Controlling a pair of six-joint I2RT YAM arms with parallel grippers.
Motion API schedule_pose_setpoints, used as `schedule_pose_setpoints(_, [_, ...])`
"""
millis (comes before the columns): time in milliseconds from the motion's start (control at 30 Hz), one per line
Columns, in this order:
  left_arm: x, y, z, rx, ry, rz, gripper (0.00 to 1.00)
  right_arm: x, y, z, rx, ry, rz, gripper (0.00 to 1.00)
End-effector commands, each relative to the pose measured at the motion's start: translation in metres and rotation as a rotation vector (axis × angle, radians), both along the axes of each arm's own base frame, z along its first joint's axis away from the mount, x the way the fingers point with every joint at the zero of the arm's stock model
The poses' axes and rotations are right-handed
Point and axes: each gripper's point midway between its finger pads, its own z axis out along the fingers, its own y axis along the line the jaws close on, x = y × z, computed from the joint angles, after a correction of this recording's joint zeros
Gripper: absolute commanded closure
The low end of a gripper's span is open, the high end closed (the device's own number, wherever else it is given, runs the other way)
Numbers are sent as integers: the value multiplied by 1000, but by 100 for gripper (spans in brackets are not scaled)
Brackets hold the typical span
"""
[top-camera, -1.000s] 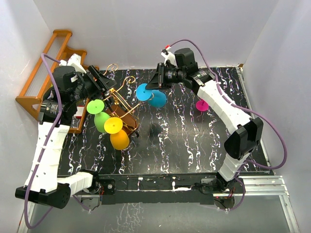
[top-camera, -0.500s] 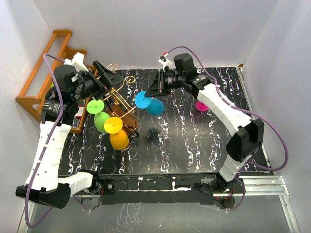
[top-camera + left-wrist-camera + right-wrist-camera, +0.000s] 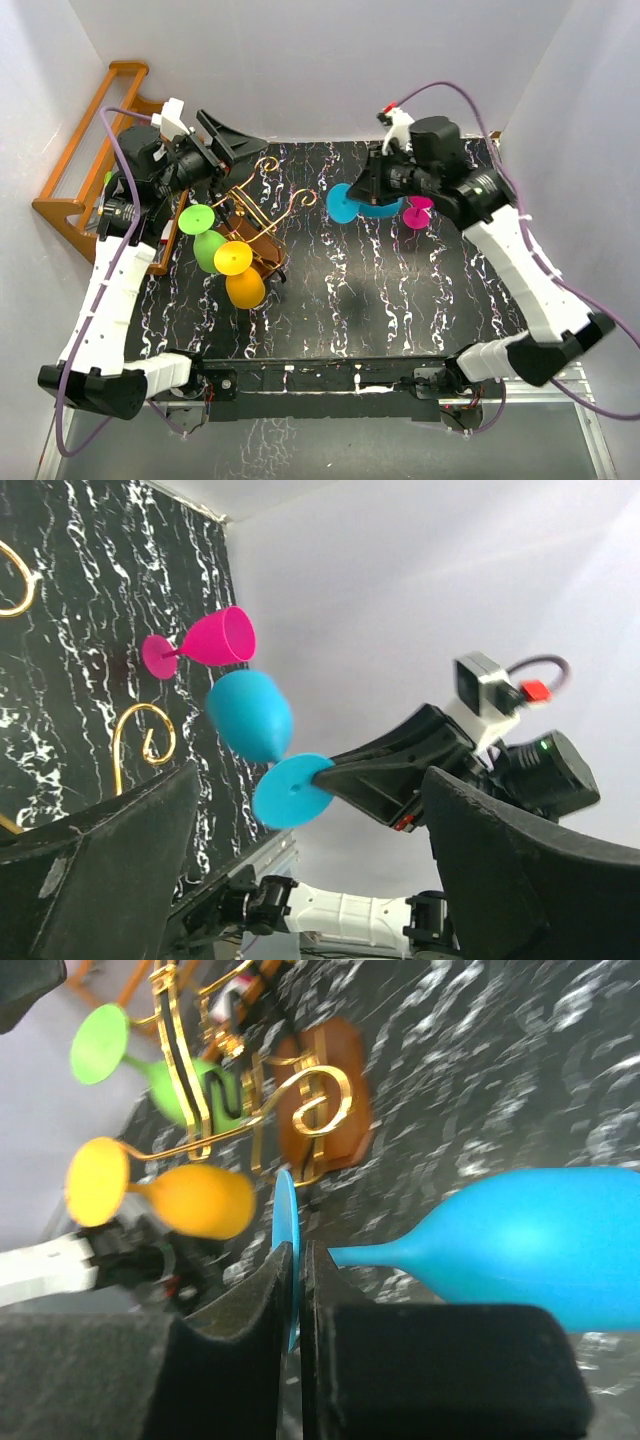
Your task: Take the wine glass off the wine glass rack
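Note:
My right gripper (image 3: pixel 368 188) is shut on the round foot of a blue wine glass (image 3: pixel 362 204) and holds it in the air over the table's right middle. The blue glass also shows in the right wrist view (image 3: pixel 540 1245) and the left wrist view (image 3: pixel 250 715). The gold wire wine glass rack (image 3: pixel 255 215) stands at the left on its brown base, with a green glass (image 3: pixel 205 240) and a yellow glass (image 3: pixel 240 275) hanging on it. My left gripper (image 3: pixel 235 140) is open and empty, raised behind the rack.
A pink wine glass (image 3: pixel 416 213) stands on the black marbled table (image 3: pixel 400 300) just to the right of the blue one. An orange-brown wooden stepped shelf (image 3: pixel 85 180) stands at the far left against the wall.
My right gripper has carried the blue glass to the right, away from the rack. My left gripper has lifted up and back from the rack.

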Motion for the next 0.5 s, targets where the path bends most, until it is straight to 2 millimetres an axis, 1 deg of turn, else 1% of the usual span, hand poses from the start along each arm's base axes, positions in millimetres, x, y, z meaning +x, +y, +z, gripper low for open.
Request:
schedule_pose_setpoints(0, [-7,-14,24,-81,-10,-103,15,25,-52,62,-124,-489,-170,92])
schedule_pose_setpoints(33, [-7,-17,24,-92,8,-121,21,24,-57,90,-100,-640,-175,92])
schedule_pose_setpoints(67, [-9,-20,26,-107,21,-152,29,22,-57,103,-101,-756,-156,92])
schedule_pose_setpoints(100, [-11,-23,27,-120,31,-174,38,17,-56,119,-97,-896,-124,92])
schedule_pose_setpoints(133, [-12,-25,28,-134,49,-193,46,13,-54,126,-124,-1037,-81,92])
schedule_pose_setpoints(167, [-14,-26,29,-147,68,-209,51,5,-50,134,-118,-1167,-42,92])
schedule_pose_setpoints(200, [-16,-27,29,-154,81,-221,53,-1,-46,141,-117,-1284,-19,92])
schedule_pose_setpoints(233, [-17,-29,29,-160,102,-233,53,-5,-41,140,-133,-1364,7,92])
schedule_pose_setpoints(267, [-20,-30,30,-166,111,-247,50,-6,-33,137,-170,-1430,47,92])
schedule_pose_setpoints(333, [-24,-31,33,-188,134,-264,39,-4,-16,128,-249,-1504,116,92])
schedule_pose_setpoints(400, [-28,-32,38,-221,152,-273,32,-3,1,120,-330,-1569,133,92])
schedule_pose_setpoints(467, [-32,-32,42,-250,162,-285,29,-6,16,118,-379,-1648,124,92])
